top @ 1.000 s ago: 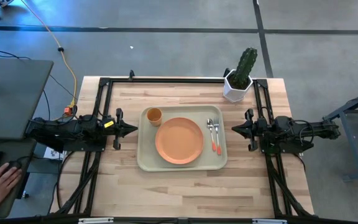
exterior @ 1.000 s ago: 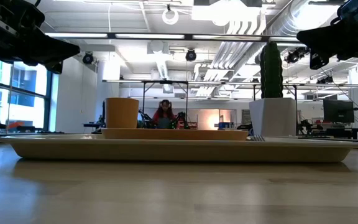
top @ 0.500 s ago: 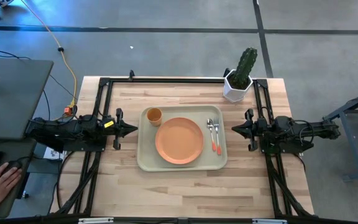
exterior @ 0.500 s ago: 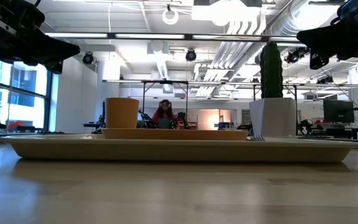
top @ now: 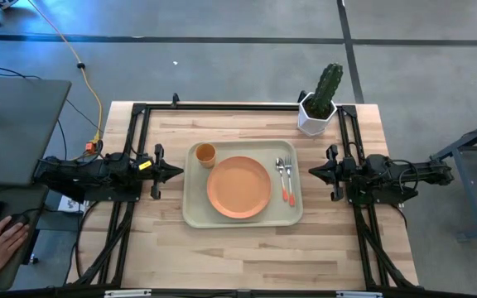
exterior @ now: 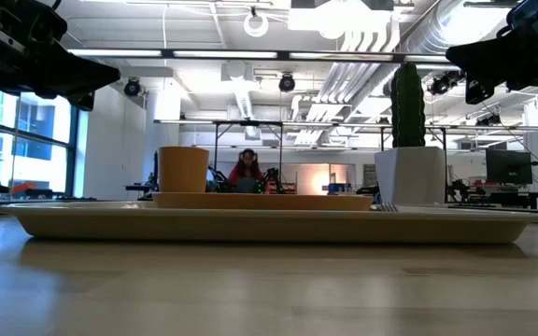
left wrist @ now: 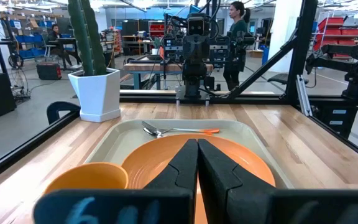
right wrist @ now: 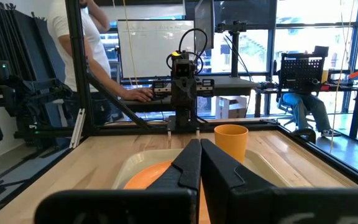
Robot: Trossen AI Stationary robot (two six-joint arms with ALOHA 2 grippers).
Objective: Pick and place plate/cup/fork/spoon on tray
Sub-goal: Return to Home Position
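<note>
While left tool (top: 180,172), right tool (top: 311,172) flank, tray (top: 195,209) between.

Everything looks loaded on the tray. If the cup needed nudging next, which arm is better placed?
Left, probably. The cup stands in the corner of the tray nearest the left gripper. The right gripper would have to cross the plate. Both are shut, beside the tray.

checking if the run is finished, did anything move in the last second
Nothing visibly changed. The left gripper and right gripper stay shut either side of the tray; plate, cup, fork and spoon remain on it.
</note>
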